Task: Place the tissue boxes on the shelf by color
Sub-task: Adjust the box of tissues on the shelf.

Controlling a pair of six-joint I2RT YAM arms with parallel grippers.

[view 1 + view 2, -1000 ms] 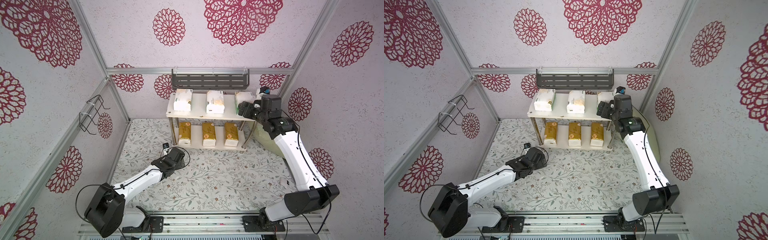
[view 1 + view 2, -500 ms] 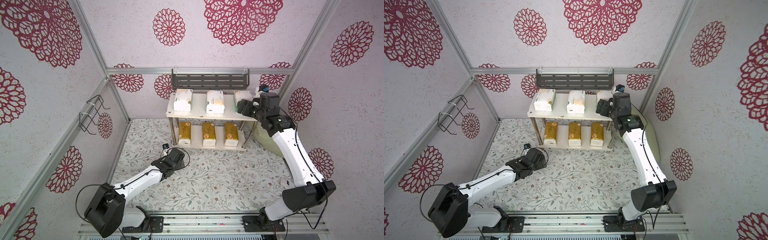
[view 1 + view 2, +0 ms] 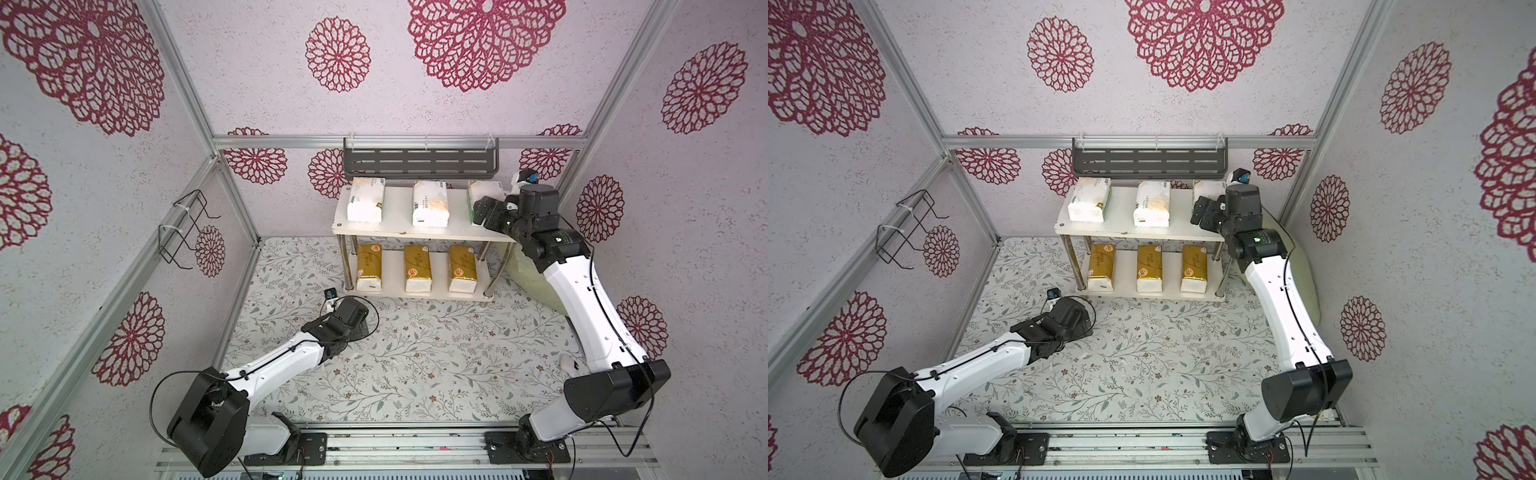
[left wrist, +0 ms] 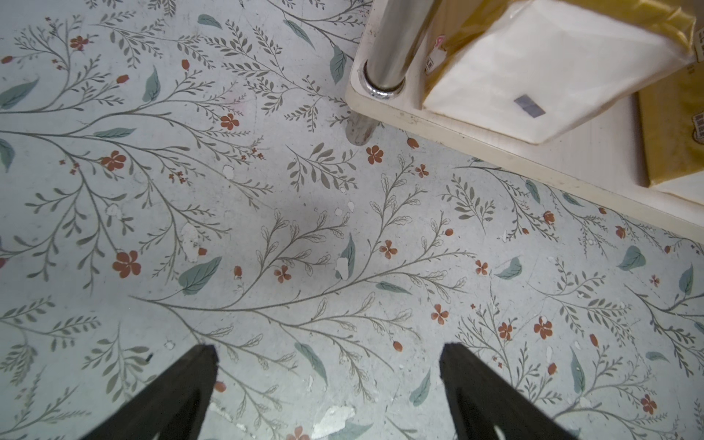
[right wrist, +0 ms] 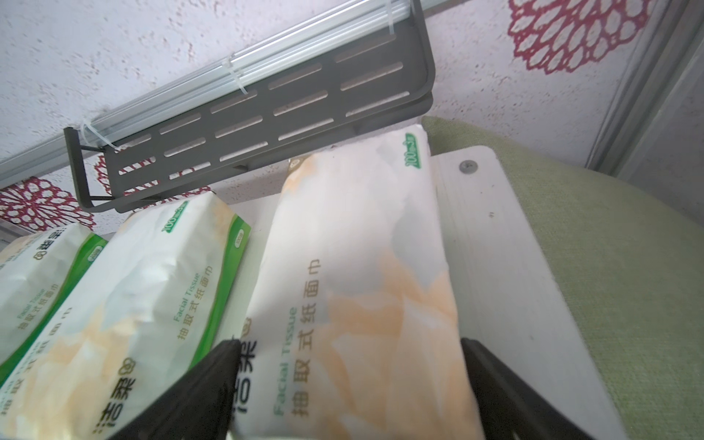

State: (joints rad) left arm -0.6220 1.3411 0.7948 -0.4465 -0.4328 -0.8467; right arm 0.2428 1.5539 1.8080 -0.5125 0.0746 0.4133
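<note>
The shelf (image 3: 399,231) stands against the back wall. Three gold tissue boxes (image 3: 417,268) lie side by side on its lower board. Three white tissue boxes lie on the top board: left (image 3: 366,199), middle (image 3: 430,203) and right (image 3: 482,192). My right gripper (image 5: 348,365) is open, its fingers flanking the near end of the right white pack (image 5: 358,274), which rests flat on the board; a sliver of board shows beside one finger (image 5: 495,381). My left gripper (image 4: 327,354) is open and empty, low over the floor by the shelf's front-left post (image 4: 392,42).
A dark grey slotted rack (image 3: 419,160) hangs on the back wall just above the shelf. A black wire holder (image 3: 183,228) is fixed to the left wall. A pale green cushion (image 3: 528,270) leans behind the shelf's right end, under my right arm.
My right gripper's jaws have spread wider around the right white pack, which now lies on the top board. The left arm has not moved.
</note>
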